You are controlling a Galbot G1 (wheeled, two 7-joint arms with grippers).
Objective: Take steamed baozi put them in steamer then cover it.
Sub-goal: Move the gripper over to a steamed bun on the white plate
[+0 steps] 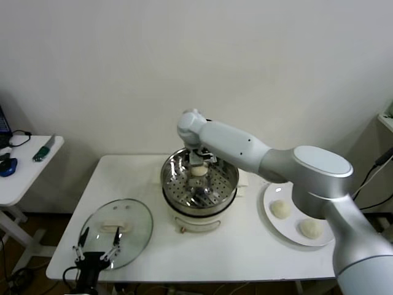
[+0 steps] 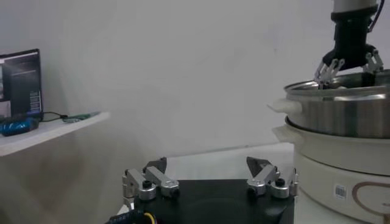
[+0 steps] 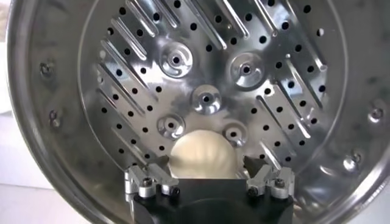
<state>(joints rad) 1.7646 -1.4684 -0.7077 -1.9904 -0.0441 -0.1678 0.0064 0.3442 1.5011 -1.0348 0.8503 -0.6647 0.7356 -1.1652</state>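
The steamer [image 1: 199,187] stands mid-table, its steel pot on a white base; it also shows in the left wrist view [image 2: 341,115]. My right gripper [image 1: 198,163] reaches down into it, open, with one cream baozi [image 3: 202,157] between the fingers [image 3: 153,172], on or just above the perforated floor [image 3: 207,67]. The right fingertip stands clear of the bun. Two more baozi [image 1: 280,209] [image 1: 311,228] lie on a white plate [image 1: 270,195] at the right. The glass lid [image 1: 116,224] lies front left. My left gripper [image 1: 96,244] is open and empty at the lid's near edge.
A white side table [image 1: 24,166] with a few small items stands to the left, also in the left wrist view [image 2: 42,131]. The wall is close behind the table. Bare tabletop lies in front of the steamer [image 1: 215,252].
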